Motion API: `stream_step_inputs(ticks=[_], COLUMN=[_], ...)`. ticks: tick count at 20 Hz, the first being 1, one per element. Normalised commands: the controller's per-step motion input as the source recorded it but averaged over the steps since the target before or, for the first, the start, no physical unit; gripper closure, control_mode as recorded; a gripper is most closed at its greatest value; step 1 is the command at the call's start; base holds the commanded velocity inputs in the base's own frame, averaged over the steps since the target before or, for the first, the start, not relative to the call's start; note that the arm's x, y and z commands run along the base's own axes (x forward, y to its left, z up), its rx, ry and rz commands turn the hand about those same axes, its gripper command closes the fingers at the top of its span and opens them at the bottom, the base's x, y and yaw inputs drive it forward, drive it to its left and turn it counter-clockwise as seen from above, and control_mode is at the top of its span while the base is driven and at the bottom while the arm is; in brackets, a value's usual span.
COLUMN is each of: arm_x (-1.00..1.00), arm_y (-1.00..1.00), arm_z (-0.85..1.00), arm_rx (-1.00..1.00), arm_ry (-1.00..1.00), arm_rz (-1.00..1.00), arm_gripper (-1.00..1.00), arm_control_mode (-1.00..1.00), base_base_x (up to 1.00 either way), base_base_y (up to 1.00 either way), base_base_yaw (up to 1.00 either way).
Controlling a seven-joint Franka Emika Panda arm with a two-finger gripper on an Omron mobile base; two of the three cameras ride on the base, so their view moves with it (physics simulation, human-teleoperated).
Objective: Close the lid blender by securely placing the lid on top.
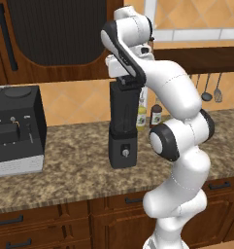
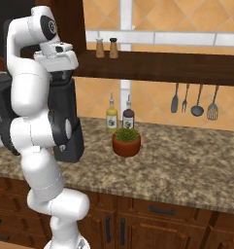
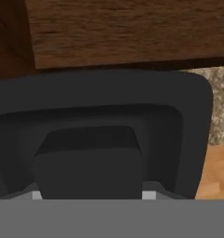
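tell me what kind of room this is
A home kitchen, rendered: a granite-look counter over wooden cabinets, a blender and coffee machine on it, and cooking utensils hanging on the tiled wall.

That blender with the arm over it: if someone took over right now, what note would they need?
Tool: down at the top of the blender, jaws apart around the lid; whether they grip it cannot be told.
Blender: upright on the counter, right of the coffee machine.
Lid: a low black cap, seen close in the hand view, at the jar's top rim.
Done: lid brought to the jar.
Left: confirm it sits flush, press if needed, open the tool and lift away.
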Motion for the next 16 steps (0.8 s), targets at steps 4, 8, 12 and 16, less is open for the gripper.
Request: stream_step_inputs(ticks=[4, 8, 12, 16], arm_x=[0.00, 0.00, -0.10, -0.03], arm_y=[0.15, 0.24, 0.11, -0.03], arm_z=[-0.02, -0.08, -0.03, -0.15], arm_rx=[0.01, 0.10, 0.15, 0.10], arm_ry=[0.03, 0.00, 0.04, 0.00], arm_rz=[0.00, 0.00, 0.00, -0.03], arm_gripper=[1.00, 1.00, 1.00, 1.00], arm_control_mode=[-1.00, -1.00, -1.00, -1.00], base_base_x=[0.00, 0.00, 0.00, 0.00], base_base_y=[0.00, 0.00, 0.00, 0.00], base_base_yaw=[0.00, 0.00, 0.00, 0.00])
